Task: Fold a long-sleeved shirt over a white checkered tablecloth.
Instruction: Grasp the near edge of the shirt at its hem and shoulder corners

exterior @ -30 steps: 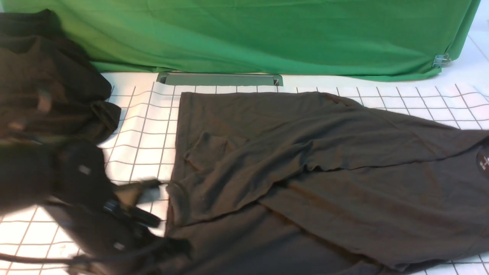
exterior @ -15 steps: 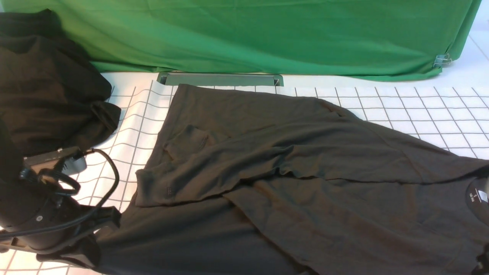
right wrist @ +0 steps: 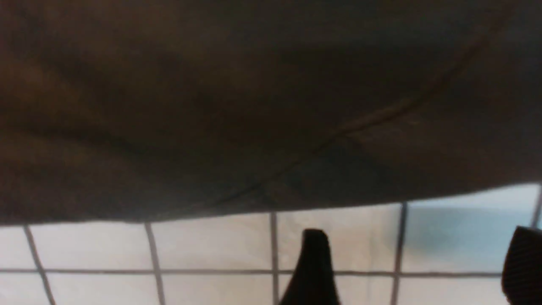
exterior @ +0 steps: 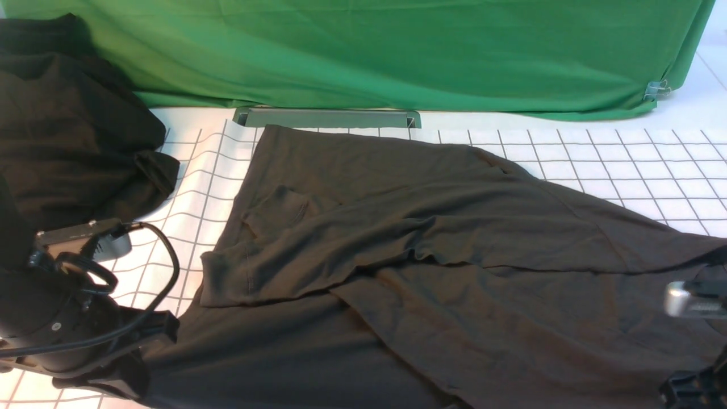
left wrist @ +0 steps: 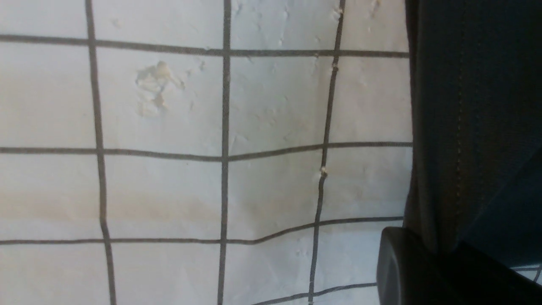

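The long-sleeved shirt (exterior: 454,255) lies spread, dark charcoal, across the white checkered tablecloth (exterior: 625,159), one sleeve (exterior: 306,250) lying across its body. My left arm (exterior: 57,324) is at the near left corner. In the left wrist view its gripper (left wrist: 440,258) is shut on the shirt's stitched edge (left wrist: 461,127), just above the grid cloth (left wrist: 169,127). My right gripper (right wrist: 417,262) stands open over bare tablecloth (right wrist: 211,250), just off the shirt's edge (right wrist: 254,127), with nothing between its fingers. In the front view only the right wrist (exterior: 696,298) shows at the near right.
A blacker heap of fabric (exterior: 68,125) sits at the far left. A green cloth (exterior: 397,51) hangs along the back, clipped (exterior: 653,90) at its right end. A grey-green slot (exterior: 326,118) lies at its foot.
The shirt was dragged left and toward me, then stayed still. My right gripper opened and let the collar go; its wrist now shows at the near right. The left arm pulled back left.
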`<state>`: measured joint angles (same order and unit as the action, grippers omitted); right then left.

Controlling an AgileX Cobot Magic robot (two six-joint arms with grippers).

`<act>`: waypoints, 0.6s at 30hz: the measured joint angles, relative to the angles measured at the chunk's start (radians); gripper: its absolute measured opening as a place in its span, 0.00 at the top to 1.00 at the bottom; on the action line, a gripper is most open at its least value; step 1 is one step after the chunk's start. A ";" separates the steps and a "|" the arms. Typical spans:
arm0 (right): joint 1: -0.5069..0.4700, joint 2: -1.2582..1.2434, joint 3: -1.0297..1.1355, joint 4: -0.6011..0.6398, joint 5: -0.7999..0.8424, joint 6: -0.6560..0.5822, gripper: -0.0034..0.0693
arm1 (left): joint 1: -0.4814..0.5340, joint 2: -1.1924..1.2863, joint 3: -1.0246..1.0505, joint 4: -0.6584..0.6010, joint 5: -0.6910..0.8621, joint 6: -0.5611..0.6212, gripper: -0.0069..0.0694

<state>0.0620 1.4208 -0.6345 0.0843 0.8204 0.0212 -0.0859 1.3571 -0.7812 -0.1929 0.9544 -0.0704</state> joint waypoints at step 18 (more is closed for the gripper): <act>0.376 0.039 -0.070 -0.165 -0.046 -0.132 0.38 | 0.000 0.000 0.000 0.000 0.001 0.008 0.89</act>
<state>0.4381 1.4600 -0.7046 -0.0810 0.7748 -0.1107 -0.0859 1.3571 -0.7812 -0.1929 0.9551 -0.0622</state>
